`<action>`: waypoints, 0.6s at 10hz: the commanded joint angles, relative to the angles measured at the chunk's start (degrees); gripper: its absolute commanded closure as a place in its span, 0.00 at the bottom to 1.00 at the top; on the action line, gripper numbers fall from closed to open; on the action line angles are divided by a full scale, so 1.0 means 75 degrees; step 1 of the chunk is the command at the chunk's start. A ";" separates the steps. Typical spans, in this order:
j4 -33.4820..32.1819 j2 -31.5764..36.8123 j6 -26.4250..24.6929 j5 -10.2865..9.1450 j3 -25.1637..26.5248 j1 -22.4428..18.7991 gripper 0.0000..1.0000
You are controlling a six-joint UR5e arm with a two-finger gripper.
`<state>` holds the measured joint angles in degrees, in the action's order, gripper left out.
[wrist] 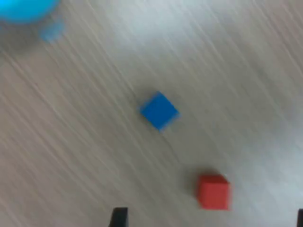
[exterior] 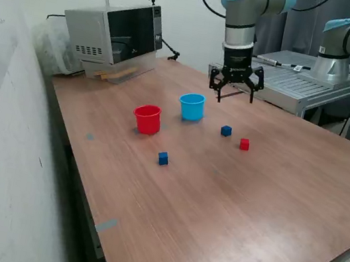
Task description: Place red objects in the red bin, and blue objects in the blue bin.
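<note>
Cups stand side by side toward the exterior view's left of the wooden table (exterior: pixel 230 201): the red cup (exterior: pixel 147 118) first, then the light blue cup (exterior: pixel 192 106) just beyond it, both upright with their mouths up so that cubes can be dropped in from above. In front of the red cup, well apart from it, lies one dark blue cube (exterior: pixel 163 158). Further toward the exterior view's right sit a second dark blue cube (exterior: pixel 226 131) and, near it, a single red cube (exterior: pixel 245 144); only one red cube shows, and whether another is already inside a cup cannot be told. All three cubes rest loose on the wood, none touching a cup. The gripper (exterior: pixel 235 87) hangs above this right-hand pair, well clear of the table, fingers spread wide and holding nothing. The wrist view, blurred, shows the blue cube (wrist: pixel 159 110) near its middle with the red cube (wrist: pixel 213 191) close by, which suggests the arm is moving on past the blue cube toward the red one, with the light blue cup the nearer target.
</note>
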<state>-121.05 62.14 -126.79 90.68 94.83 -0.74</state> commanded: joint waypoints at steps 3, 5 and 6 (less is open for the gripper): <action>-0.1613 0.0246 0.0488 -0.0395 0.1125 -0.0769 0.00; -0.1695 0.0281 0.0488 -0.0477 0.1300 -0.0688 0.00; -0.1824 0.0246 0.0488 -0.0570 0.1301 -0.0641 0.00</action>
<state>-132.08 63.97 -123.24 87.64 102.97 -5.89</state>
